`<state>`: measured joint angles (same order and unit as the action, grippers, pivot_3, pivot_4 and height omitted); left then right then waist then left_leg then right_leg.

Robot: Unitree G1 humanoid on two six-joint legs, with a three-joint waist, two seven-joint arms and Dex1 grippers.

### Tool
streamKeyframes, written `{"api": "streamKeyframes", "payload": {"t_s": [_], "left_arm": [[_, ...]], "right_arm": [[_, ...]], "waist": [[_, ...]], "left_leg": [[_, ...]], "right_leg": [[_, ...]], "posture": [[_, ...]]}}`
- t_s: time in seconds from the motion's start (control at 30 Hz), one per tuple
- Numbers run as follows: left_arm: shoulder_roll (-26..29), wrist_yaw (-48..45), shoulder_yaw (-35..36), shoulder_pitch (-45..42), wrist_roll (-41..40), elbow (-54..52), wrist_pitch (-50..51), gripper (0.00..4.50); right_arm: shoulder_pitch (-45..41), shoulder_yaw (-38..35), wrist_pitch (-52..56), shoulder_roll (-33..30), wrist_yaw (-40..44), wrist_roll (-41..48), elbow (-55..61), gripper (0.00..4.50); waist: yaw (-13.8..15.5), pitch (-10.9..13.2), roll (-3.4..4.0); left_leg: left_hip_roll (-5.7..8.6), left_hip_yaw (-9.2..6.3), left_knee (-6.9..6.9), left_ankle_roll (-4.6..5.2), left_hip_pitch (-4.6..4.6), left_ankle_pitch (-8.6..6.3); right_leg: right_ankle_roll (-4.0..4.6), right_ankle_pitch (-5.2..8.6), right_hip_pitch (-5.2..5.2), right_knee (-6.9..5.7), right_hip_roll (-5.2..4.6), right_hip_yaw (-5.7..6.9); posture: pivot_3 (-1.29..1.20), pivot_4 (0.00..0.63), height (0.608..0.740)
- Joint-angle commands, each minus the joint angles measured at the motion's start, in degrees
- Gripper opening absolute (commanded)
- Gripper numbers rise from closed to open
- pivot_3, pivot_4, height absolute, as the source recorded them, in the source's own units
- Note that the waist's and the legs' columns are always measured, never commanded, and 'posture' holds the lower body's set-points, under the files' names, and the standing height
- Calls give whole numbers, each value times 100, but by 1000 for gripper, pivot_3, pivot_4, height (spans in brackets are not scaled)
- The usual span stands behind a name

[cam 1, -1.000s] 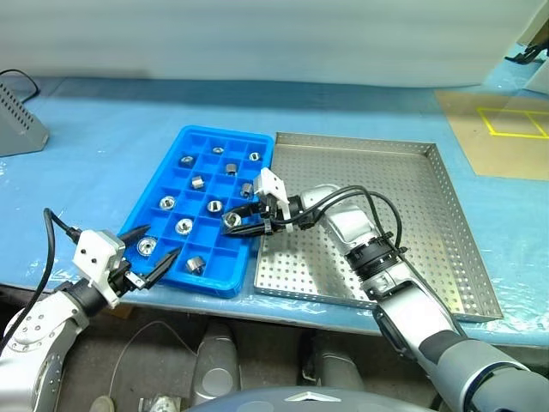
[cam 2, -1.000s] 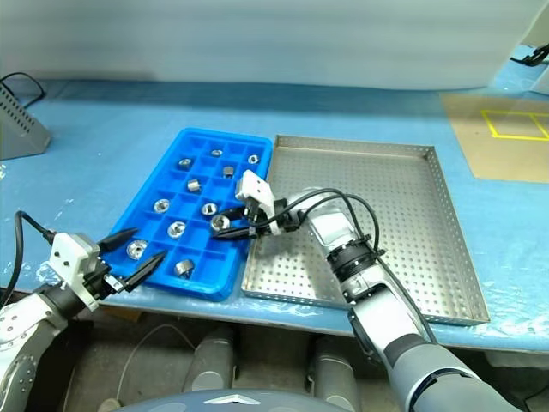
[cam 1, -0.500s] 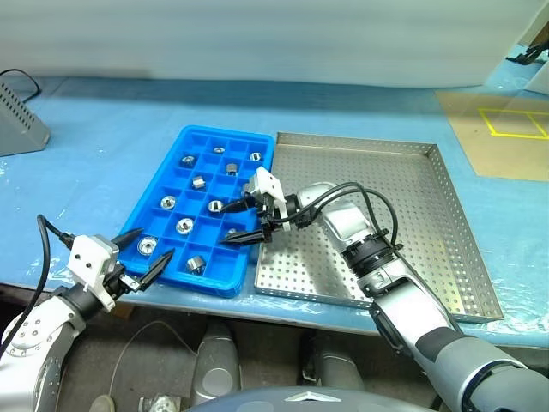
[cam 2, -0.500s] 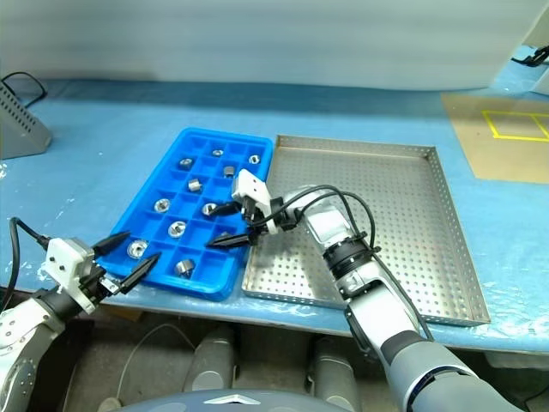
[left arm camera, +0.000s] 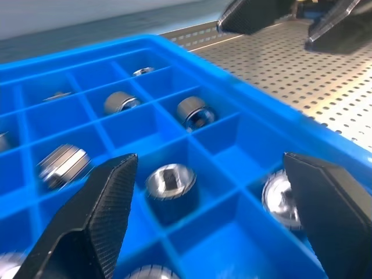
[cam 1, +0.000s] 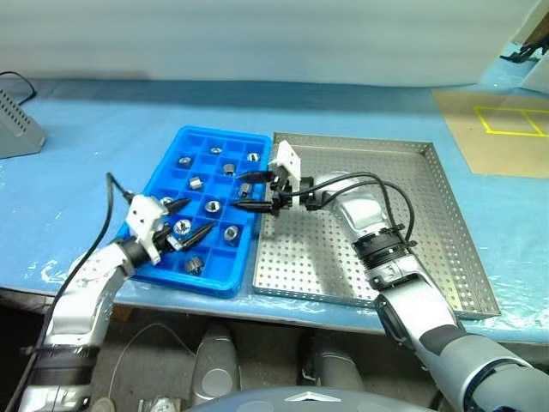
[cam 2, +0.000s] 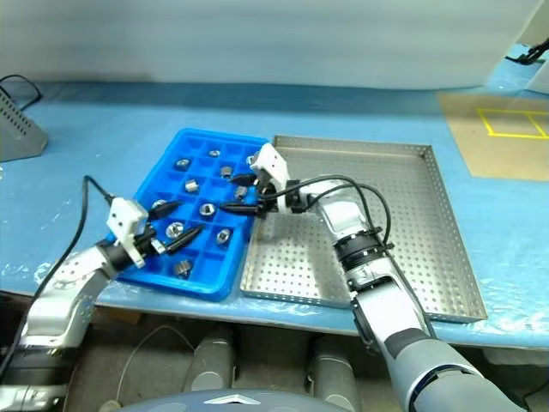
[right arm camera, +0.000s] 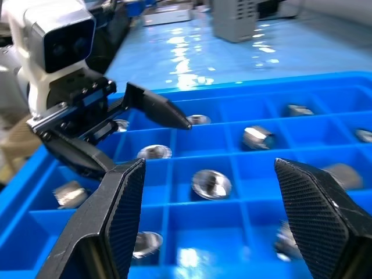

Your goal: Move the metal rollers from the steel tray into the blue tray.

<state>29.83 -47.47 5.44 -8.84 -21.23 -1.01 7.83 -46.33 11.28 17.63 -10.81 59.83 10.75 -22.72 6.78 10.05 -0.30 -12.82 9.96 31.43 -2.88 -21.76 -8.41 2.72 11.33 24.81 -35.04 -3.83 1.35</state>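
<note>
Blue tray [cam 1: 163, 184]: on blue-covered counter [cam 1: 86, 146], long side touching steel tray [cam 1: 446, 215] at its left. Metal rollers [cam 1: 230, 233]: all seen lie in blue tray compartments, approx. one per cell; steel tray's perforated base bare.
L gripper [cam 1: 190, 218]: over near-left part of blue tray, fingers [left arm camera: 99, 215] spread, holding nothing.
R gripper [cam 1: 249, 190]: over blue tray's right edge, pointing left, fingers [right arm camera: 116, 215] apart, nothing between them.
Grey box [cam 1: 17, 129]: far left of counter.
</note>
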Motion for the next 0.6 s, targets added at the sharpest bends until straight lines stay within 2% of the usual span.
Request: {"api": "streamKeyframes", "payload": {"t_s": [0.03,0.27,0.33,0.4,0.6], "left_arm": [[-12,-204,-133,-458,92,305,-217,4237],[-53,-272,-134,-1103,181,713,-333,4237],[-164,-188,-179,-1224,129,541,-216,4237],[-215,-136,-229,-1257,59,254,11,4500],[-263,52,-312,-1387,119,-39,337,4500]], "right_arm": [[144,-243,143,-115,-348,83,462,3654],[300,-397,363,-269,-768,108,491,3654],[325,-441,389,-304,-799,134,482,4055],[375,-464,458,-312,-812,175,548,4481],[221,-678,391,-403,-1107,158,295,4481]], "waist": [[-98,-1,-1],[-342,-1,-2],[-375,-1,-2],[-400,-1,-2],[-432,-1,-2]], "left_leg": [[-1,0,1,-1,0,1],[-1,0,11,-2,1,2],[-3,0,17,-2,1,2],[-3,0,26,-1,-1,1],[-5,0,35,0,-1,1]], "right_leg": [[0,0,0,-1,1,0],[1,-1,1,-8,6,-4],[2,-1,2,-14,10,-6],[2,-1,1,-17,9,-8],[3,-1,2,-26,10,-9]], "posture": [[-44,150,740],[-93,150,740],[-100,150,740],[-112,150,740],[-113,150,740]]}}
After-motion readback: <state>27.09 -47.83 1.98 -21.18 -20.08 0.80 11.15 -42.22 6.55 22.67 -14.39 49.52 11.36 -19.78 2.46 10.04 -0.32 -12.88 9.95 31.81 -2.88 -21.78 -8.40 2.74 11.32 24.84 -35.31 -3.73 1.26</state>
